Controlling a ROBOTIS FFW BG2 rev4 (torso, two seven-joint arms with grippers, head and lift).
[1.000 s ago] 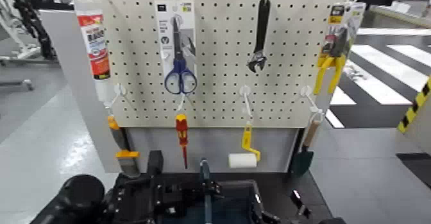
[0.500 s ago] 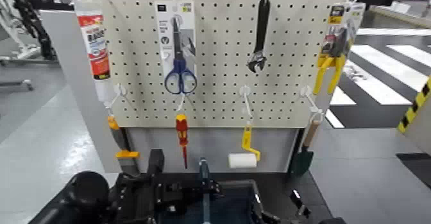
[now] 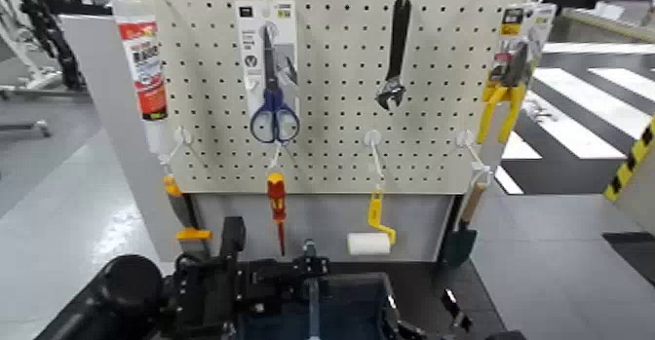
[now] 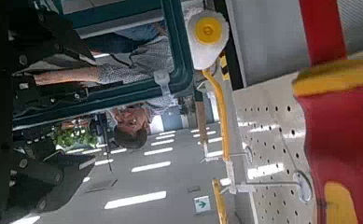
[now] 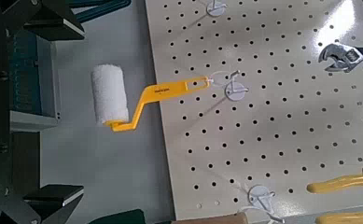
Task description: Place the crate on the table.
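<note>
My left gripper (image 3: 314,266) has just opened at the handle bar (image 3: 313,310), so I judge the release is under way. The crate (image 3: 388,300) sits on the table (image 3: 439,290), near its back edge and in from the right one. Its visible inside is dark blue; I cannot tell whether it holds anything. My right gripper (image 5: 81,112) waits open beside the crate's right side.

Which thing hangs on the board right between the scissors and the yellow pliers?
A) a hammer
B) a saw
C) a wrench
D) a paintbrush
C: the wrench hangs there, with the scissors on one side and the pliers on the other.
</note>
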